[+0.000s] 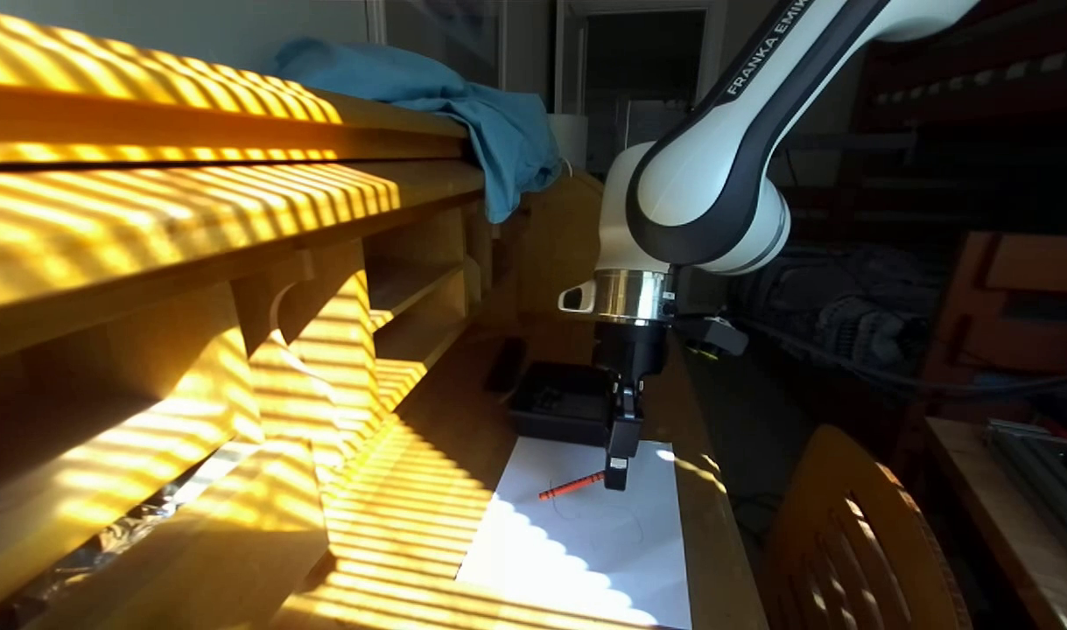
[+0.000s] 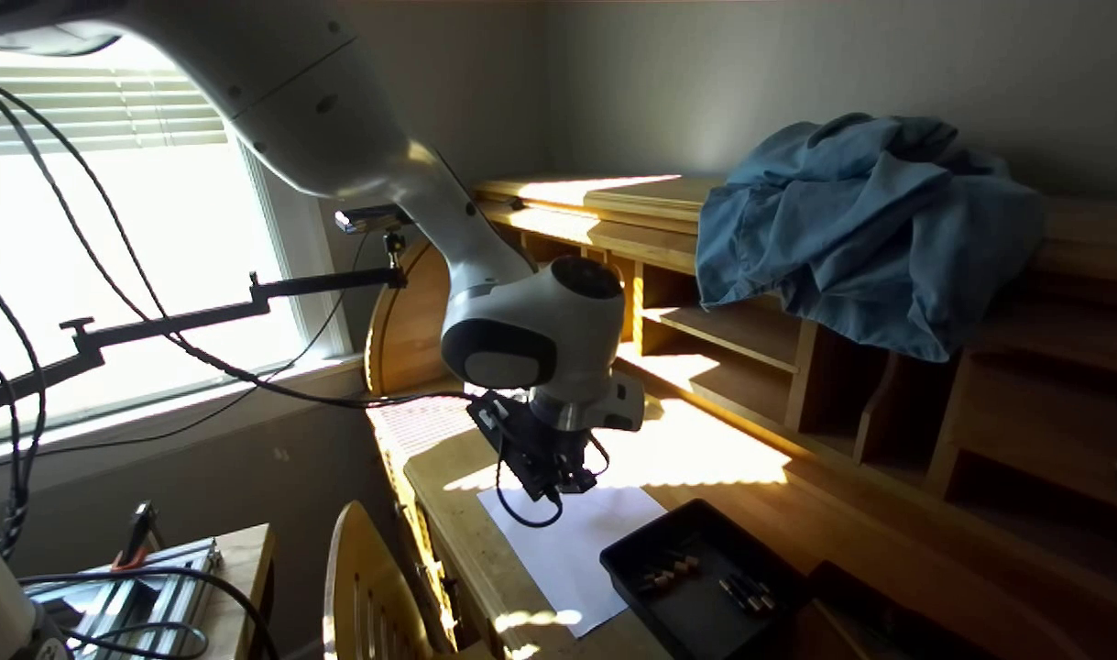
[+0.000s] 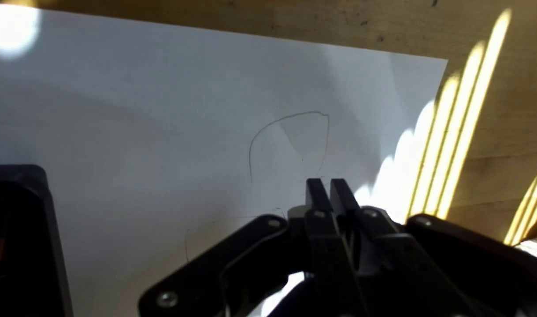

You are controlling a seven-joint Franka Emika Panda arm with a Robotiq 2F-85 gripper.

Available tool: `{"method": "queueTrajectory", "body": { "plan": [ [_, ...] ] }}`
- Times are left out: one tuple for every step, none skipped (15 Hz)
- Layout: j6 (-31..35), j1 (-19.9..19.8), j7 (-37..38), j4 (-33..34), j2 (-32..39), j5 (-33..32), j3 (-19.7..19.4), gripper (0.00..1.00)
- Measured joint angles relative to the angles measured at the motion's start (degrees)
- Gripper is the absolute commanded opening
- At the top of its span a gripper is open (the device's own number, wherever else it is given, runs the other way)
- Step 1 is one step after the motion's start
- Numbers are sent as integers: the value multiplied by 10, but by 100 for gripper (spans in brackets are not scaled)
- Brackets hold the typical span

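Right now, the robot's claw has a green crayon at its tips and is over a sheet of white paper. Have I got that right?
Not quite: the crayon is orange-red, not green, as an exterior view shows. The rest is right: the gripper is over the white paper, with the crayon at its tips.

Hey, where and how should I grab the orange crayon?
I'd likely pinch the orange crayon near its free end, from the side of the shelves, squeezing across its slim, straight body: that end points their way, while in an exterior view the opposite end disappears at the gripper.
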Motion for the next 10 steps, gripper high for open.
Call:
{"method": "queueTrajectory", "body": {
  "plan": [
    [0, 0, 2, 0, 2, -3, 0, 2],
    [0, -1, 4, 0, 4, -9, 0, 2],
    [0, -1, 7, 0, 6, -14, 0, 33],
    [-1, -1, 10, 0, 8, -19, 0, 35],
    [-1, -1, 15, 0, 9, -24, 0, 40],
    [-2, -1, 20, 0, 10, -30, 0, 48],
    [-3, -1, 24, 0, 11, -35, 0, 55],
    [-3, -1, 29, 0, 11, -39, 0, 62],
    [-4, -1, 31, 0, 11, -42, 0, 69],
    [-4, -1, 34, 0, 11, -44, 0, 77]
  ]
}}
